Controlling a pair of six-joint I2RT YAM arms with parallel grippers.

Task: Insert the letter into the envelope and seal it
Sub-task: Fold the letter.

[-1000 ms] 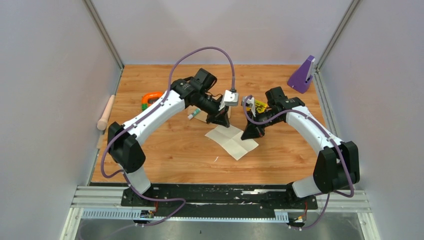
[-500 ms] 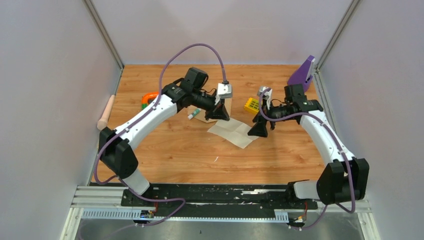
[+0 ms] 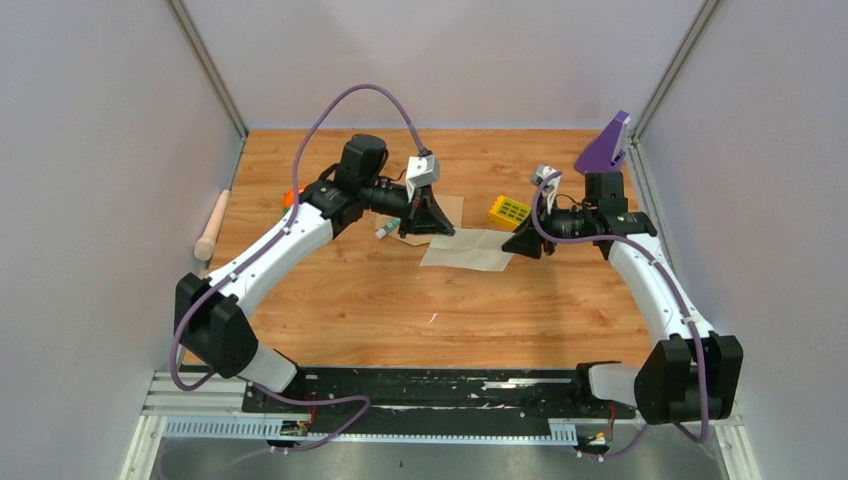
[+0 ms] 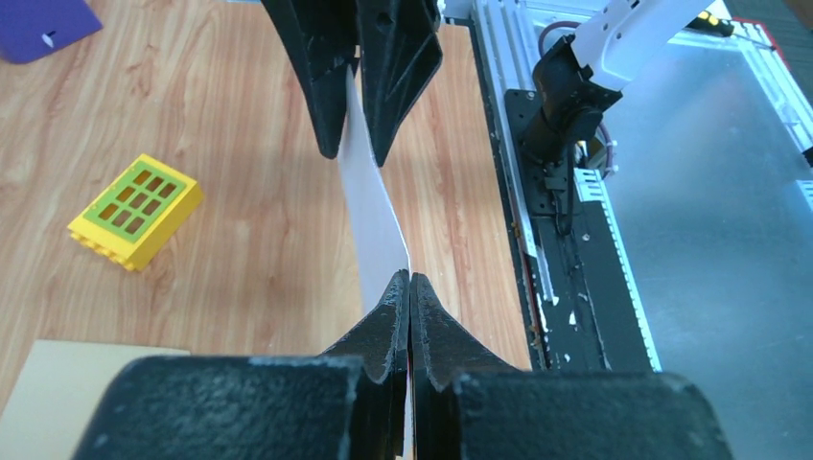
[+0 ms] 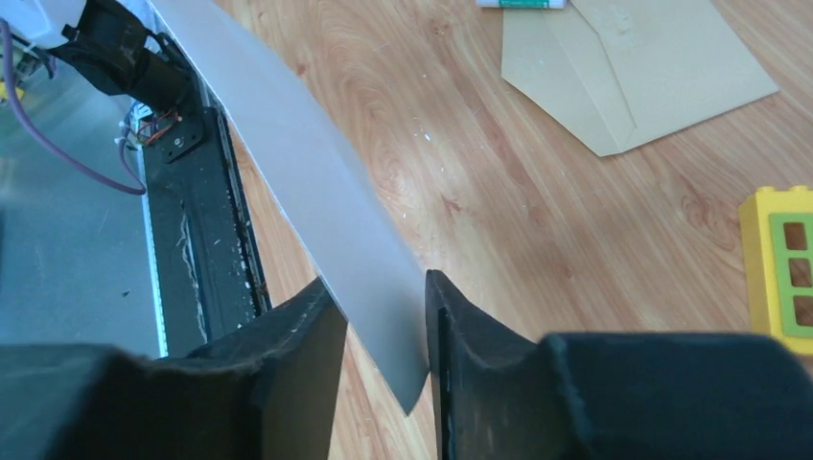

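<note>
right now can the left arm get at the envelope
Probably not yet. The envelope lies flat close by the left hand, so reach looks fine, but that hand is shut on the letter and would have to let go first.

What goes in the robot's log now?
left gripper: shut on letter | right gripper: open around letter edge | envelope: lying flat, letter not inside

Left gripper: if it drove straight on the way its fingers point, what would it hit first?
Most likely the right gripper, whose fingertips stand dead ahead in the left wrist view. Only the letter, pinched by the left gripper, spans the gap between them; depth is unclear.
</note>
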